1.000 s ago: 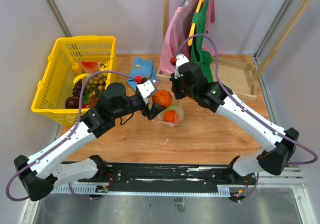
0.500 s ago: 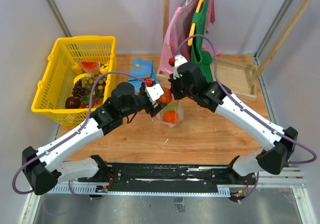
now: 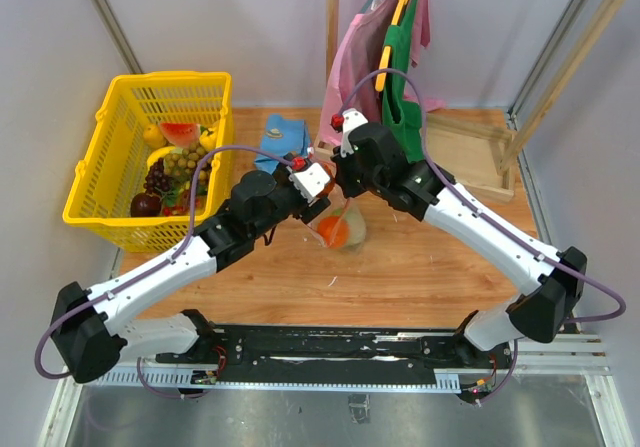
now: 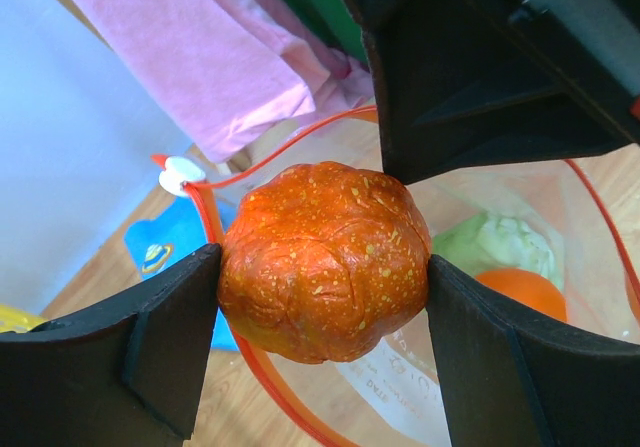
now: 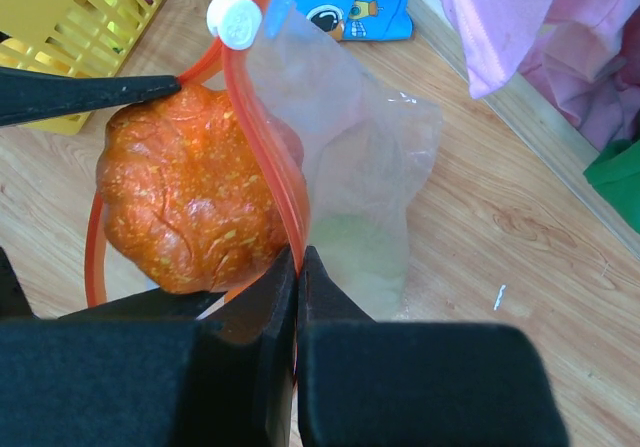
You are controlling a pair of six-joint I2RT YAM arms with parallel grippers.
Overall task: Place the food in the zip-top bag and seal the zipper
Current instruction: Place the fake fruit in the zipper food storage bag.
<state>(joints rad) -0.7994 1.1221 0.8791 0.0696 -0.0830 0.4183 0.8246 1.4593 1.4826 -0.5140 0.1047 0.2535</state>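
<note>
Left wrist view: orange fruit (image 4: 322,262) sits at the mouth of the zip-top bag (image 5: 370,157), inside the red zipper (image 4: 290,147) loop. Why is the bag upright? — A
Right gripper (image 5: 298,262) pinches the zipper rim, fingers fully together, so the mouth hangs open for loading — B
Left gripper (image 4: 322,272)? — A
Jaws wide, pressed on both sides of the fruit, not released. Green piece (image 4: 500,242) and a smaller orange one (image 4: 525,292) already lie inside. More food in the yellow basket (image 3: 105,229), well apart — B
</note>
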